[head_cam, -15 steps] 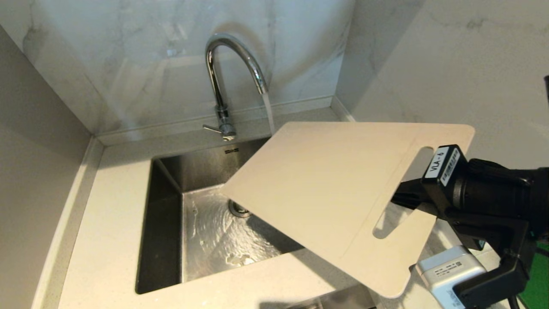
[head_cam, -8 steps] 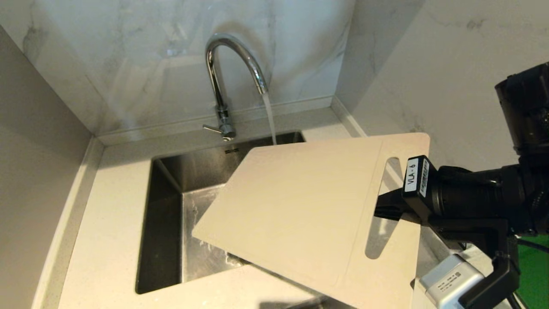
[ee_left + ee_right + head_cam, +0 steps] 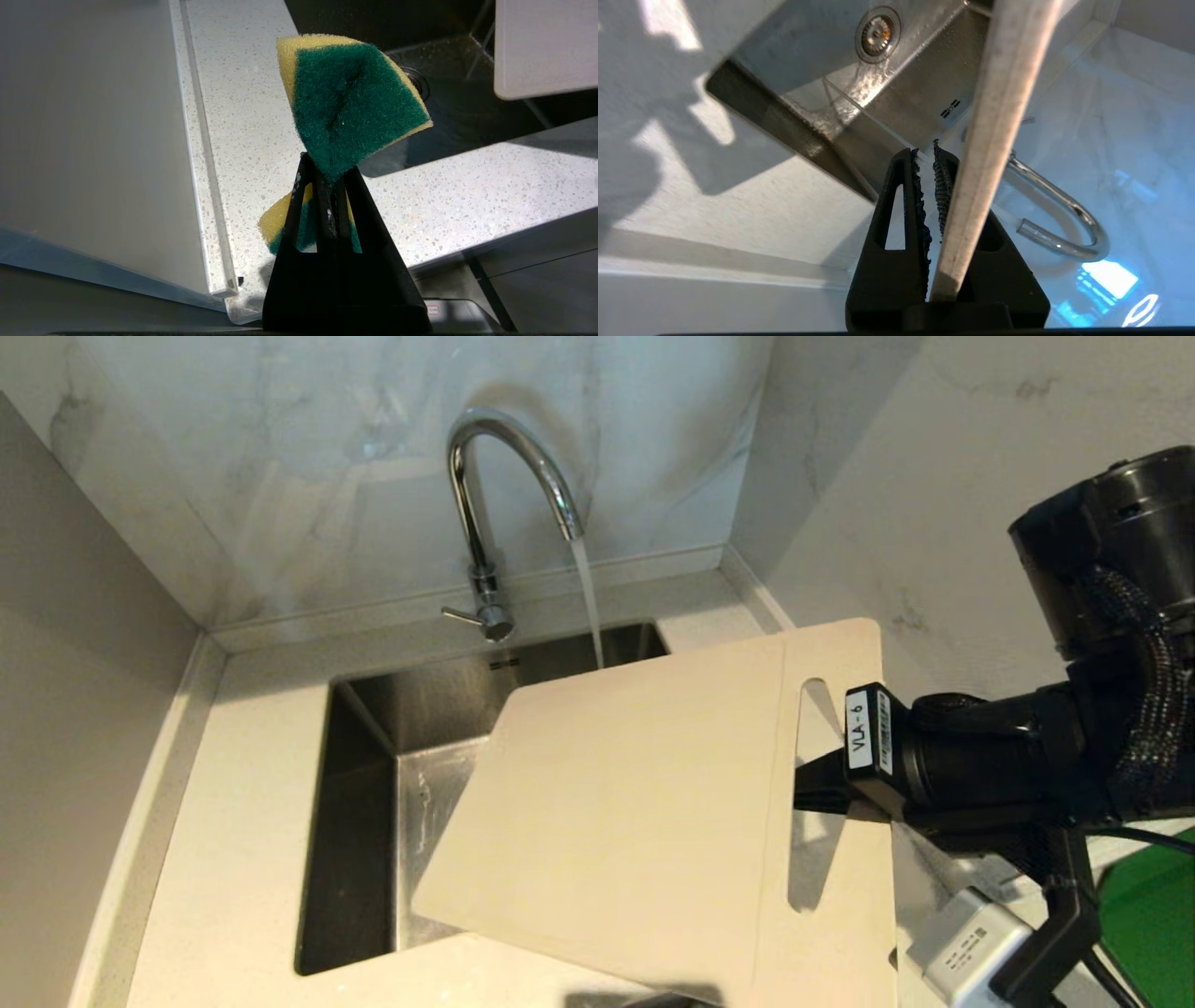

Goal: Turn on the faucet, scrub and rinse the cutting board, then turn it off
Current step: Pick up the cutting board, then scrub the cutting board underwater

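Head view: cutting board [image 3: 635, 821] now steeper.

A pale speckled stone countertop [image 3: 243, 784] carries a steel sink [image 3: 359, 821] set into it; the chrome faucet [image 3: 485, 523] stands behind the sink.

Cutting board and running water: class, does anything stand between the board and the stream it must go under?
Nothing visible does. The right pincer holds the cutting board tilted over the sink; the stream from the faucet falls just behind the board's far edge, with only open air between them.
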